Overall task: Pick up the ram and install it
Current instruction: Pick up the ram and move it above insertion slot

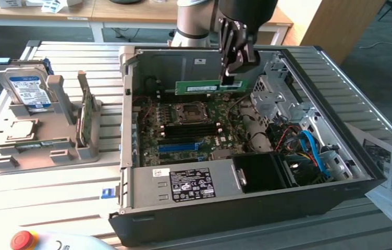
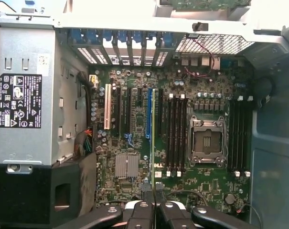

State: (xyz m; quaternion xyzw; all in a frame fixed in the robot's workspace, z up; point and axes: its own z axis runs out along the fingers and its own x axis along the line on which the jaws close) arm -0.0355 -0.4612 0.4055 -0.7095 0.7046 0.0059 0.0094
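The ram (image 1: 198,87) is a long, thin green stick held level above the motherboard (image 1: 182,127) inside the open computer case (image 1: 252,208). My gripper (image 1: 229,79) comes down from above and is shut on the stick's end at the exterior view's right. In the wrist view the ram (image 2: 153,138) shows edge-on as a thin line running out from between my fingertips (image 2: 143,211). It hangs over the board between the blue slot strip (image 2: 148,114) and the black memory slots (image 2: 175,133), beside the processor socket (image 2: 206,140).
The power supply (image 1: 185,185) fills the case's near corner, with blue cables (image 1: 310,148) and a drive cage (image 1: 272,99) on the exterior view's right. A grey holder (image 1: 43,140) on the left carries a hard drive (image 1: 27,89) and an upright green card (image 1: 83,112). A red stop button (image 1: 23,239) sits in front.
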